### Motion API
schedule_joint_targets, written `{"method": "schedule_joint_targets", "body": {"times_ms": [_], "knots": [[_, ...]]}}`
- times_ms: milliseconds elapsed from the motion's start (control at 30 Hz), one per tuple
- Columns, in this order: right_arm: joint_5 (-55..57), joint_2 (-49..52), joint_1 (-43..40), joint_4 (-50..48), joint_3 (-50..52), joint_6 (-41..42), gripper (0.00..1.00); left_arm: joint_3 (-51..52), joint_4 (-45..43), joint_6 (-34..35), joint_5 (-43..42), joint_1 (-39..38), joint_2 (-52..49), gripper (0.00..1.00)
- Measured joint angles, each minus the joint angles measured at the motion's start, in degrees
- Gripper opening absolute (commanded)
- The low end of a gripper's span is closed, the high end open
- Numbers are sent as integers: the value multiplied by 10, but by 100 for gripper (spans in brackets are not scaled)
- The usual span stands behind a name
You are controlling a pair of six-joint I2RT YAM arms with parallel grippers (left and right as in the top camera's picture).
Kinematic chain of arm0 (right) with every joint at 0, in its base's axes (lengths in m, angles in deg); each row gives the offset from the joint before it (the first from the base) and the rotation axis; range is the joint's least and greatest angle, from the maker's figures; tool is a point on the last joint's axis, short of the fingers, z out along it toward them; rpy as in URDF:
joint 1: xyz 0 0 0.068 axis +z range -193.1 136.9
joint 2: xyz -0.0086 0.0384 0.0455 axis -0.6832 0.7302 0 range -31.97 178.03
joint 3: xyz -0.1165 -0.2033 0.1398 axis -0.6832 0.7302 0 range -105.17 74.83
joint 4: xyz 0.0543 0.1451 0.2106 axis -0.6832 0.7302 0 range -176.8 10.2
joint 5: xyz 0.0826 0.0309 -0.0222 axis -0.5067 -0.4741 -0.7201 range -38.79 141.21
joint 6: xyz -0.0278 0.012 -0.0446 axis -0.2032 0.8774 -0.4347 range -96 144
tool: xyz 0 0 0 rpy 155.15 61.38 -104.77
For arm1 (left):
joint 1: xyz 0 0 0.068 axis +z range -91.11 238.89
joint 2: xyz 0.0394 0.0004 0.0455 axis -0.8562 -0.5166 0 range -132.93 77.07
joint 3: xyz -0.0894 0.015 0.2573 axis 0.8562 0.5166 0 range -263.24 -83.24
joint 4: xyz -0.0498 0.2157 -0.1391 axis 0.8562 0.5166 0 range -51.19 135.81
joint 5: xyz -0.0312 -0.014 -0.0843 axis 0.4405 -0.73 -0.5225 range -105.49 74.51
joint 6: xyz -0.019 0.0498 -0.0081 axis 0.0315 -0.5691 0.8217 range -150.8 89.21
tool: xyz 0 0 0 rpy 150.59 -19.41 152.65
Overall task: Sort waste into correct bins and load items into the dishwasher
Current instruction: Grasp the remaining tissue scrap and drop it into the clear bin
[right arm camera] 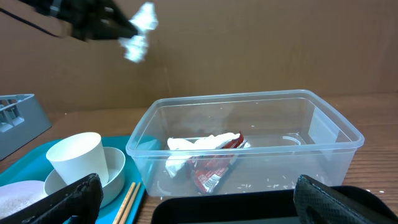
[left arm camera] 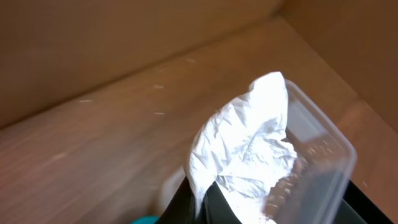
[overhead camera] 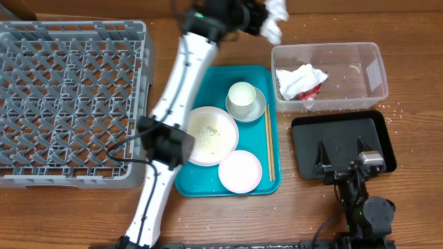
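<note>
Napkin (left arm camera: 245,143) clamped in left end effector (left arm camera: 200,208).

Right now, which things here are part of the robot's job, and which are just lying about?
In the job: tissue in left hand; clear bin; black bin; cup, plates, chopsticks on teal tray; grey rack.
Lying about: crumbs on table; right hand, open, holding nothing.

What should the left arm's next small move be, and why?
Probably shift the left pincer until the crumpled tissue it grips hangs over the clear bin, before any release. In the overhead view the tissue appears just beyond the bin's far left corner, not above its opening. The bin already holds similar crumpled paper.
</note>
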Motion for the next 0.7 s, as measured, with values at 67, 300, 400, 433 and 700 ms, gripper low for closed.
{"method": "schedule_joint_targets", "body": {"times_ms": [67,300,400,433,700], "knots": [[0,0,0,0,0,0,100,0,-9,-10,1,-29,-12,12],[0,0,0,0,0,0,100,4,-18,-27,73,-93,-44,83],[0,0,0,0,0,0,100,4,-13,-27,90,-89,-44,86],[0,0,0,0,0,0,100,4,-7,-27,95,-86,-44,88],[0,0,0,0,0,0,100,4,107,-29,108,-42,-27,100]]}}
